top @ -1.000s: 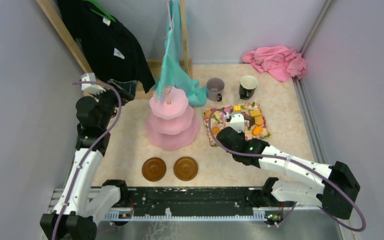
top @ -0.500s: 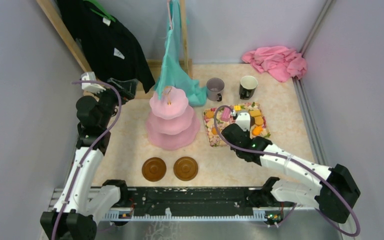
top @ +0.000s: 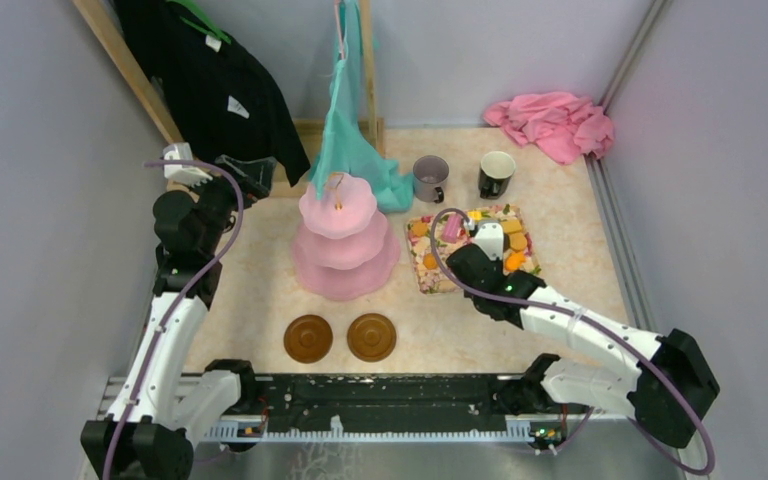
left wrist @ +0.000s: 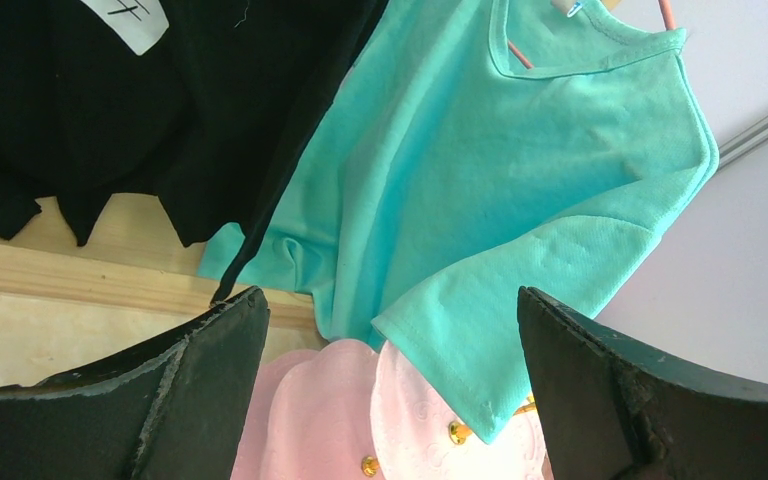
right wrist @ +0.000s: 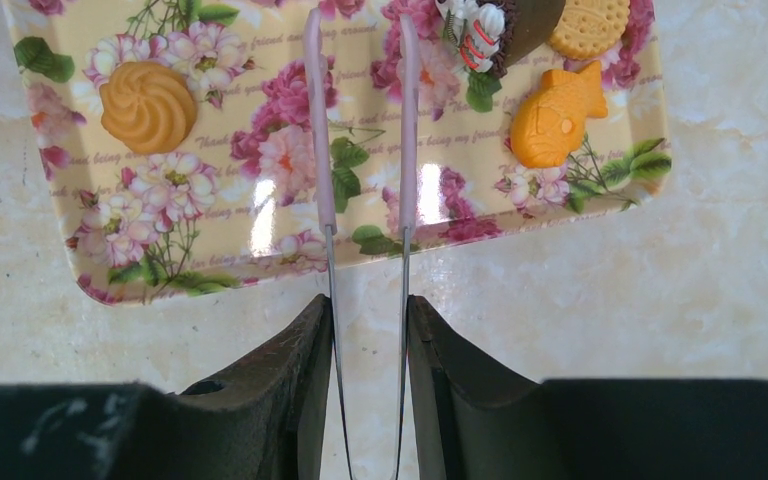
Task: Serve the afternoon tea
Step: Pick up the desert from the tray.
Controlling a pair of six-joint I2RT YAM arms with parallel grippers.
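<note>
A floral tray (top: 430,280) holds small toy cakes: an orange swirl biscuit (right wrist: 148,106), an orange fish cake (right wrist: 557,125), a round biscuit (right wrist: 587,25) and a brown cupcake (right wrist: 520,25). My right gripper (right wrist: 370,305) (top: 487,240) is shut on metal tongs (right wrist: 360,130). Their pink tips hang apart over the tray's middle with nothing between them. The pink three-tier stand (top: 345,240) (left wrist: 320,420) stands left of the tray. A grey mug (top: 430,177) and a black mug (top: 496,172) sit behind the tray. Two brown discs (top: 308,338) (top: 371,336) lie near the front. My left gripper (left wrist: 388,300) (top: 245,180) is open and empty, left of the stand.
A teal shirt (top: 355,140) hangs over the stand's top tier, and a black garment (top: 220,80) hangs at the back left on a wooden frame. A pink cloth (top: 555,125) lies in the back right corner. Grey walls close both sides.
My right gripper has shifted a little to the right over the tray with the tongs. The left arm has not moved.
</note>
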